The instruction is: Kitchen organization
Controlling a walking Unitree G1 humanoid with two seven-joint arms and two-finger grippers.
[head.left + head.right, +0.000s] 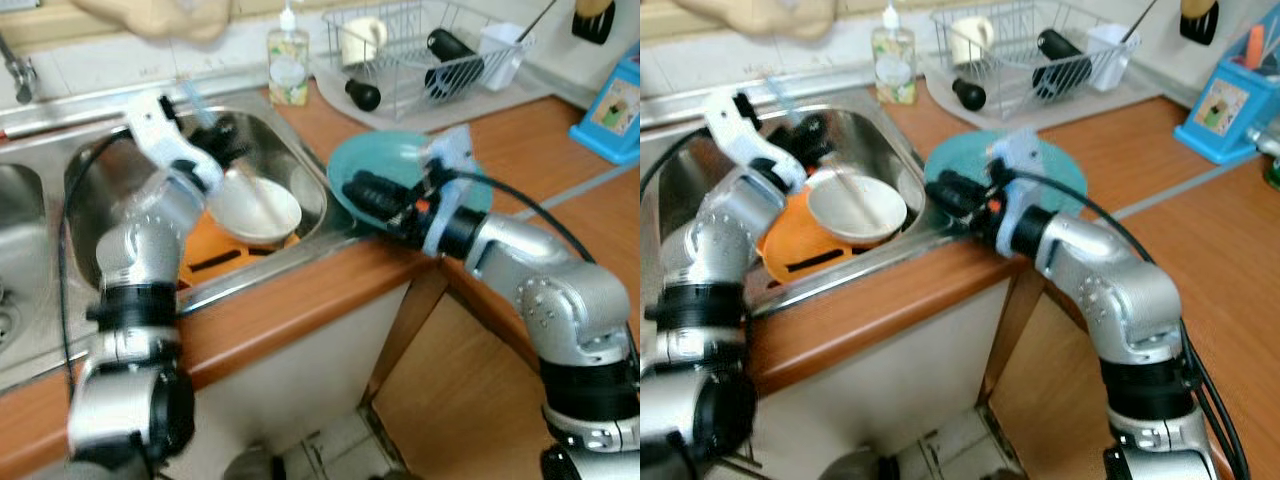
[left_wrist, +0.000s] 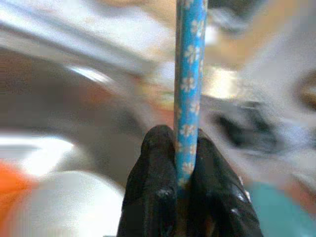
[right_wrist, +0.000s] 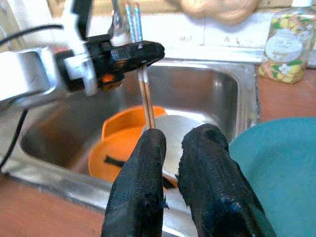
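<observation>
Over the steel sink point(image 1: 300, 150), my left gripper point(image 1: 215, 135) is shut on a pair of chopsticks point(image 2: 190, 74) with blue flowered tops. Their thin wooden ends point(image 3: 145, 98) point down at a white bowl point(image 1: 255, 205), which rests on an orange plate point(image 1: 215, 255) in the basin. My right gripper point(image 1: 355, 195) lies low over the left part of a teal plate point(image 1: 385, 160) on the counter beside the sink. Its fingers point(image 3: 143, 177) are close together with nothing between them, and the teal plate point(image 3: 281, 163) is just to one side.
A soap bottle point(image 1: 288, 62) stands behind the sink. A wire dish rack point(image 1: 430, 50) at the back holds a mug, a black bottle and a white cup. A blue box point(image 1: 615, 105) sits at the far right. The wooden counter's front edge point(image 1: 300, 300) drops to the floor.
</observation>
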